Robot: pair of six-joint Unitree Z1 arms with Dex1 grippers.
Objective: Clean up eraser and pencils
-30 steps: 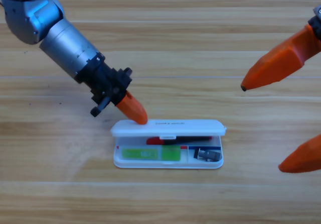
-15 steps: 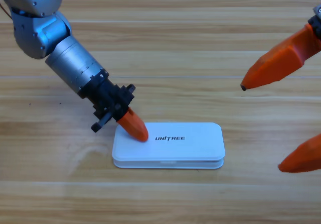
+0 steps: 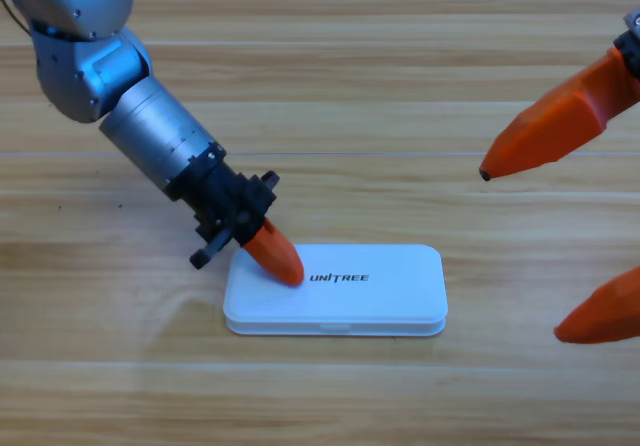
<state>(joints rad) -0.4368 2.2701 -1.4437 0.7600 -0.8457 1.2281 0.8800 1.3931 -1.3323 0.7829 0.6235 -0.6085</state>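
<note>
The left end effector (image 3: 275,256) presses on the shut white case's (image 3: 370,291) left end; the right end effector (image 3: 560,236) flanks bare counter (image 3: 330,86) well apart.

One word reads clearly: "UNITREE" in dark capitals, printed on the closed lid of the white case (image 3: 370,291), lower centre of frame.

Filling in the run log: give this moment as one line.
left tool: pressing on white case lid, left end | case: closed | right tool: waiting at right edge, open
</note>
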